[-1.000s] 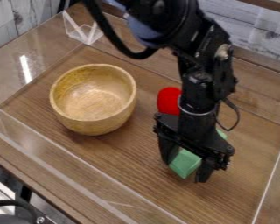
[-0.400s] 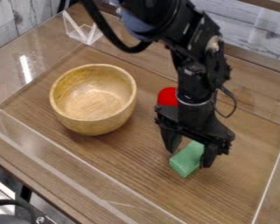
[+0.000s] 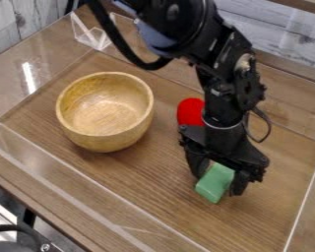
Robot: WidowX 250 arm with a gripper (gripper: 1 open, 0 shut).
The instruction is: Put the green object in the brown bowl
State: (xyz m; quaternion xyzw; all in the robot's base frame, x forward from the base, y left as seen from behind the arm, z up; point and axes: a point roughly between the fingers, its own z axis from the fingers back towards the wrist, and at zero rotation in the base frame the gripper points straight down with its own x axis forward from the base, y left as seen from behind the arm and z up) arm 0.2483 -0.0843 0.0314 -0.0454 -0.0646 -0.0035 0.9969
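We are seeing no readable writing. The brown bowl (image 3: 105,111) is sitting on the tabletop (image 3: 68,187), well left of the claw (image 3: 223,177). The claw is pointing down, jaws spread wide, straddling the green object (image 3: 217,183) lying beneath it.

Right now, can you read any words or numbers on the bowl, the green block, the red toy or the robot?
There are none to read.
The wooden bowl shows only wood grain.
The green block is plain.
The red toy is plain.
The robot arm and its end effector are dark, with no label that can be made out in this small picture.
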